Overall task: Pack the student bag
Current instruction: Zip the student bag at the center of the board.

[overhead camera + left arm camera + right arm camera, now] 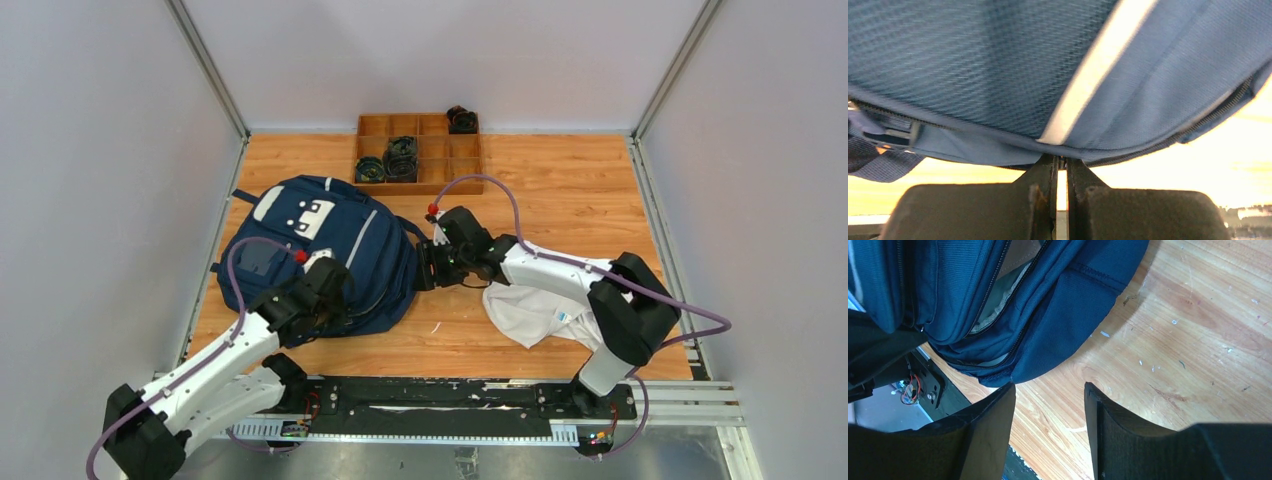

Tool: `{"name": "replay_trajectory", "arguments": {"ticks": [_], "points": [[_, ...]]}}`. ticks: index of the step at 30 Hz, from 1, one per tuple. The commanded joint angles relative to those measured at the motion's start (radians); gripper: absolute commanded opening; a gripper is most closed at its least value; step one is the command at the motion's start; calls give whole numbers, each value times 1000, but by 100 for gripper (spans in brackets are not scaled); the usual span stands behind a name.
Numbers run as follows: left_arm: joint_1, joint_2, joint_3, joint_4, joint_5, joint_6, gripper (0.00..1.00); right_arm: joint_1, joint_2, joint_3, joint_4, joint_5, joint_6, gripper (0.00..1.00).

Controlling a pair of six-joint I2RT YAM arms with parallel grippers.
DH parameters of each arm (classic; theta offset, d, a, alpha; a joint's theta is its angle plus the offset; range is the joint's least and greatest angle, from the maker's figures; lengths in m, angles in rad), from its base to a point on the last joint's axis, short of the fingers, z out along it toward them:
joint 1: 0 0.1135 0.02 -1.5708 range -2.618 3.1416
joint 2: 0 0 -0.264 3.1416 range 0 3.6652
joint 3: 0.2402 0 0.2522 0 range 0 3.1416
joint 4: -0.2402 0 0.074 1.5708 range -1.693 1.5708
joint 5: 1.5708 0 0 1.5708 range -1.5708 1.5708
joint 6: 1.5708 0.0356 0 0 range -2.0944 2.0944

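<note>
Pale grey walls (pixel 100 150) close in a wooden table (pixel 560 190), and on its left half lies the student bag (pixel 320 250). It is flat on its back with the grey-white patch turned up and toward the far left, and its top end points at the arm bases.

The left gripper (pixel 1061 162) is clenched on the bag's near edge. Its fingers are pressed almost together, with only a sliver of light between them, and their tips bite the seam where a pale stripe meets the hem. That hold looks meant to pin or lift this side so the mouth of the bag stays put while something goes in.

At the bag's right side the zip opening (pixel 998 310) gapes a little and shows grey lining. The right gripper (pixel 1049 390) hangs just beside it over bare wood, released, holding nothing, its jaws partly open. Its place suggests it is about to catch the flap and widen the gap, which looks too narrow for packing as it stands.

A white garment (pixel 535 310) lies crumpled near the right, partly under the right arm, apart from the bag. It is a likely thing to pack.

Against the far wall a wooden tray (pixel 418 185) of small compartments holds several dark rolled items (pixel 400 160), well apart from both grippers.
</note>
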Motion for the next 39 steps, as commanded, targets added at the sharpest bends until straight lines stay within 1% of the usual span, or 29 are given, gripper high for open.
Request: {"name": "replay_trajectory", "arguments": {"ticks": [1, 5, 7, 8, 9, 11, 13, 14, 16, 19, 21, 23, 25, 28, 30, 32, 33, 34, 37, 39], "points": [[-88, 85, 110, 50, 116, 57, 0, -10, 36, -18, 42, -30, 29, 57], [-204, 217, 228, 94, 73, 67, 0, -9, 74, -57, 102, -39, 81, 56], [-223, 280, 274, 151, 89, 68, 0, -9, 82, -70, 123, -45, 99, 56], [-225, 306, 291, 177, 110, 69, 2, -10, 79, -74, 129, -44, 101, 56], [-225, 325, 309, 193, 131, 76, 11, -11, 67, -80, 127, -36, 99, 56], [-225, 343, 344, 185, 149, 101, 34, -13, 29, -81, 102, -21, 71, 56], [-226, 326, 366, 142, 126, 123, 51, -12, -23, -76, 53, 10, 23, 56], [-226, 310, 371, 109, 103, 129, 57, -13, -52, -76, 39, 27, -4, 56], [-224, 256, 382, 37, 36, 128, 64, -12, -104, -80, 14, 52, -57, 56], [-223, 168, 375, -61, -55, 53, 63, 3, -186, -107, 29, 59, -137, 56], [-213, 102, 344, -98, -90, -27, 63, 49, -235, -128, 60, 78, -198, 56], [-195, 41, 290, -113, -94, -117, 70, 121, -263, -133, 85, 127, -264, 56], [-185, -15, 225, -113, -93, -213, 73, 190, -267, -131, 120, 164, -318, 56], [-182, -103, 144, -115, -134, -349, 73, 259, -226, -108, 182, 179, -349, 56], [-183, -174, 85, -110, -180, -441, 73, 295, -187, -75, 191, 213, -325, 57], [-182, -237, 39, -109, -232, -509, 73, 331, -147, -46, 206, 281, -279, 57], [-182, -263, 20, -109, -259, -540, 73, 353, -131, -35, 215, 351, -252, 57], [-181, -286, 2, -108, -284, -564, 72, 373, -113, -25, 217, 406, -220, 57], [-181, -340, -32, -109, -341, -619, 70, 413, -68, -5, 227, 493, -118, 57], [-182, -353, -49, -100, -359, -638, 68, 428, -36, 5, 240, 518, -59, 57]]}}
